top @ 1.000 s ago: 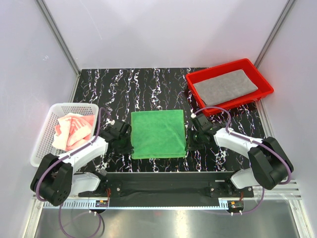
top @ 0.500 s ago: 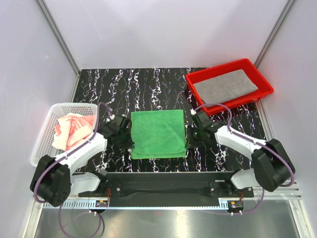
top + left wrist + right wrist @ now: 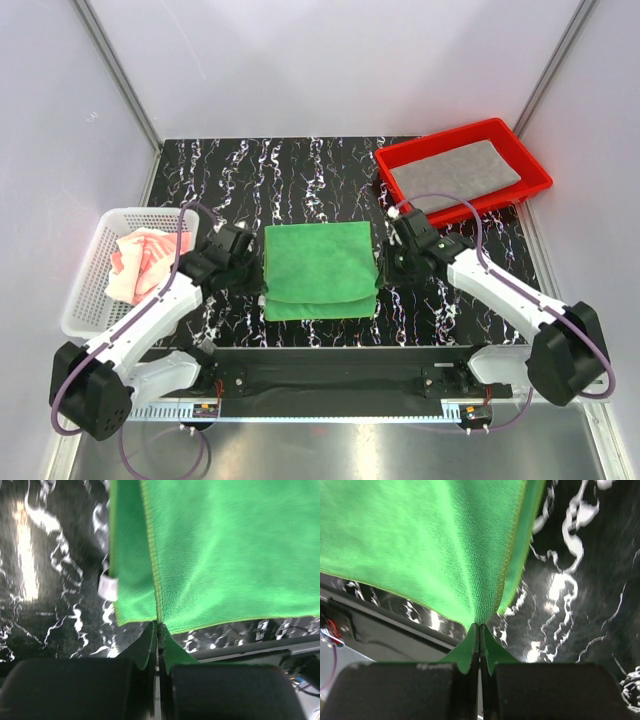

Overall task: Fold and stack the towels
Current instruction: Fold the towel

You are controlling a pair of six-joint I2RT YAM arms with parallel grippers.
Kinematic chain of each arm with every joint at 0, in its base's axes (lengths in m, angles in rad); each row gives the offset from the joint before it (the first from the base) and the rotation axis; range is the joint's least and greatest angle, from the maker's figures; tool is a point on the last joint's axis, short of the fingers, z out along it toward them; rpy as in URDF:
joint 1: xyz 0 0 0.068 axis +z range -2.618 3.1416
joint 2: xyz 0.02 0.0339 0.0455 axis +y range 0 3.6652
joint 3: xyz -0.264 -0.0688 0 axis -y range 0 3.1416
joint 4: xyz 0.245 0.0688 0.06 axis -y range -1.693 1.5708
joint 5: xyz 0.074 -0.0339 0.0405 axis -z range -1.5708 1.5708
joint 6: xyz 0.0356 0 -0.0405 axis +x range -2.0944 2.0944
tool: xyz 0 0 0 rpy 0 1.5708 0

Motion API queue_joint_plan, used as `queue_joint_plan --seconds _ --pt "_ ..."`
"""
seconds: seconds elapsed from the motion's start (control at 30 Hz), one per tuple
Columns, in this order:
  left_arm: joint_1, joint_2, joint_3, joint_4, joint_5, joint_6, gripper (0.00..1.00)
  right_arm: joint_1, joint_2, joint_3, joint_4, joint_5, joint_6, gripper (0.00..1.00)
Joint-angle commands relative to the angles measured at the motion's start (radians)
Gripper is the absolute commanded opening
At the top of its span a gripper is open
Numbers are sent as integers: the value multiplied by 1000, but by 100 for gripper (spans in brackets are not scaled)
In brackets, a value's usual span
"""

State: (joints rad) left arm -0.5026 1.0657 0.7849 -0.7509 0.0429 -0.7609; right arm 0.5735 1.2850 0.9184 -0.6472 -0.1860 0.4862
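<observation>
Top view, table and contents.

Item: green towel [image 3: 320, 270], centre of the dark marbled table [image 3: 300, 180], between the two arms. Its near edge is raised and carried partway over the rest; a second ago it already lay doubled over. Reading: the towel is already folded in two, and the upper layer's near edge is being adjusted.

Item: left gripper [image 3: 252, 276], at the towel's left side, clamped on the near left corner. It has travelled away from the arm bases along with the cloth.

Item: right gripper [image 3: 384, 268], at the towel's right side, clamped on the near right corner; likewise advanced.

Item: grey towel [image 3: 455, 175], lying flat in the red tray [image 3: 540, 180] at the far right. Unchanged.

Item: pink towel [image 3: 148, 262], crumpled in the white basket [image 3: 85, 290] at the left. Unchanged. No pale fourth cloth can be made out.

Left wrist view: the fingers [image 3: 145, 650] are pressed together with the green hem pinched between them, and a white label [image 3: 107, 588] sits on the lower layer's edge. The top view shows neither detail.

Right wrist view: same pinch on the other corner, the cloth rising taut from the tips. Tray and basket appear only from above.

Judgement: two towels remain to be folded and stacked.
</observation>
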Motion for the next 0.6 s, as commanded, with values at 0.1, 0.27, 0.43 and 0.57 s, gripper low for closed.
queue_joint_plan --seconds 0.1,0.27,0.43,0.57 --pt "-2 -12 -174 57 64 -38 0 8 -33 -173 84 -70 46 0" --pt "-4 -12 -208 74 43 -41 0 8 -16 -227 173 -95 68 0" --pt "-4 25 -207 87 31 -32 0 6 2 -262 222 -70 65 0" --pt "-13 56 -210 93 40 -32 0 6 14 -292 257 -86 71 4"
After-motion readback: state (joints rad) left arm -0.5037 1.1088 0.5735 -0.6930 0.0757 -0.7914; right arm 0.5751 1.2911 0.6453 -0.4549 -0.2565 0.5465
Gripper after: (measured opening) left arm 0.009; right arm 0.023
